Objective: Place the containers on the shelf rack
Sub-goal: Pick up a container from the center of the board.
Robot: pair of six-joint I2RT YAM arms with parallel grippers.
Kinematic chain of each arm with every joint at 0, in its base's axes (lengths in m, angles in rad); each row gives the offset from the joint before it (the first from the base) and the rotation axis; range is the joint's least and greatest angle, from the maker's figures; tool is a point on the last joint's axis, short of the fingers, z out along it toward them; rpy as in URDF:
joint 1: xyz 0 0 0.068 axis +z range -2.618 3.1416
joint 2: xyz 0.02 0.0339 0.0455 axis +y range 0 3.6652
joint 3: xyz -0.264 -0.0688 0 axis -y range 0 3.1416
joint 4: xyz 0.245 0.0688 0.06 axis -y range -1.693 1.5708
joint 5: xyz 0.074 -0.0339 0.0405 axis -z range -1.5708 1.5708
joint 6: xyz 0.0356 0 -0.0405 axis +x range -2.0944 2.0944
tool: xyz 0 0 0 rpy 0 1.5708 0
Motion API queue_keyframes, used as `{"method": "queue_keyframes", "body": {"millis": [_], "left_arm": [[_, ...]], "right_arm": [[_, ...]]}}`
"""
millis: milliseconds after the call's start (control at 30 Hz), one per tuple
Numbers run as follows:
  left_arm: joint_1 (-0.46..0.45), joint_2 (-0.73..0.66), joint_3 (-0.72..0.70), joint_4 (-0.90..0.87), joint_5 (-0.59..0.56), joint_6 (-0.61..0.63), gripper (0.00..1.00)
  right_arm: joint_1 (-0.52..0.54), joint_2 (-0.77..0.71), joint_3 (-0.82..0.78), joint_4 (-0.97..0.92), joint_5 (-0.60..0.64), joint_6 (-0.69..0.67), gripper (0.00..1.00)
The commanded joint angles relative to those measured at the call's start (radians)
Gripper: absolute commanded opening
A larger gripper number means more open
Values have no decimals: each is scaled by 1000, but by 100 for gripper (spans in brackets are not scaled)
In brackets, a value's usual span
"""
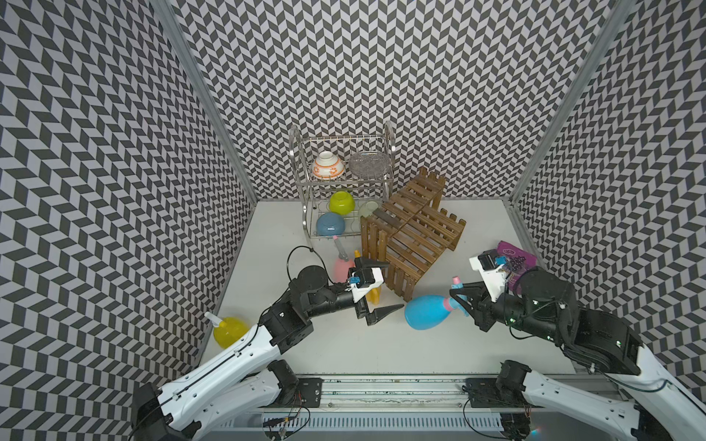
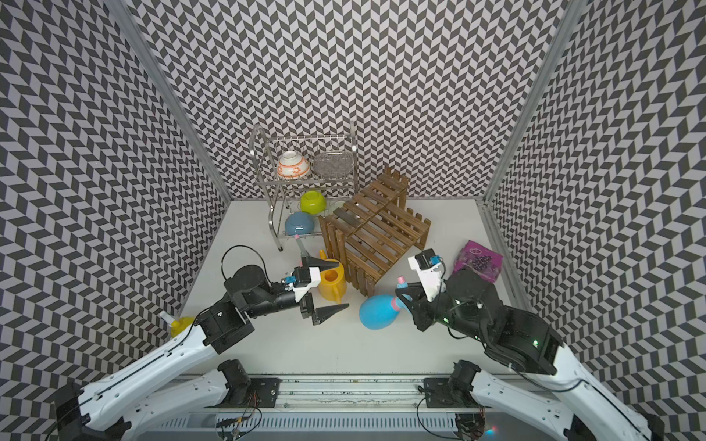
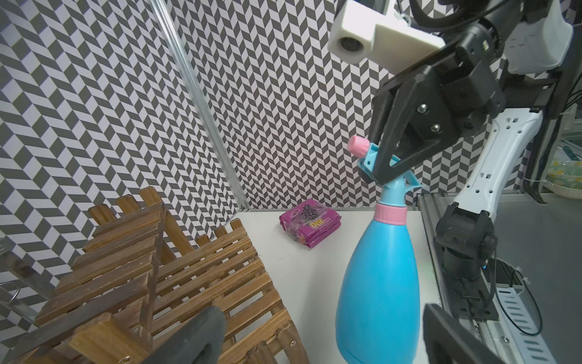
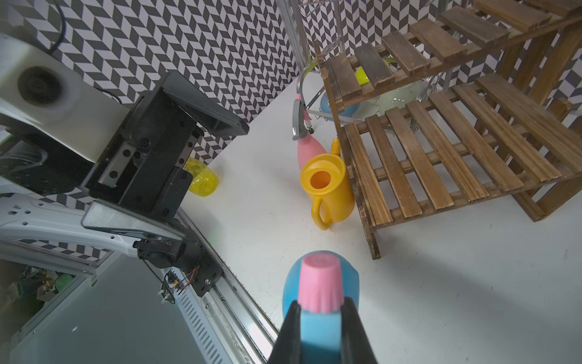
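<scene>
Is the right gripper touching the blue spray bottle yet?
Touching. In the right wrist view the right gripper has its jaws pressed against both sides of the blue spray bottle head, with no gap.

Black-white chevron walls [image 1: 382, 76] on three sides; aluminium corner posts [image 1: 203, 99]; white tabletop [image 1: 344, 351]; grey floor [image 4: 94, 315] beyond, probably.
</scene>
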Motion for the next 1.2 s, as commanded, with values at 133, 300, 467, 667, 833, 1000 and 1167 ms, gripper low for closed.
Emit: {"method": "queue_keyframes", "body": {"millis": [133, 300, 467, 667, 833, 1000, 1167], "left_arm": [[-4, 50, -44, 99, 172, -42, 100], [-8, 108, -45, 160, 157, -47, 100], [-21, 186, -45, 327, 233, -171, 99], [-91, 283, -5, 339, 251, -148, 97], [-102, 345, 55, 300, 255, -108, 87], [-113, 364, 67, 307, 201, -66, 79], [-118, 366, 77, 314, 185, -59, 61]], "right_arm": [[4, 88, 97, 27, -90, -207, 0], [4, 141, 119, 38, -153, -323, 0], [3, 106, 83, 114, -248, -468, 0], [4, 93, 65, 139, -328, -582, 0], [4, 119, 74, 118, -349, -598, 0], [4, 123, 75, 128, -355, -593, 0], [4, 128, 72, 130, -355, -585, 0]]}}
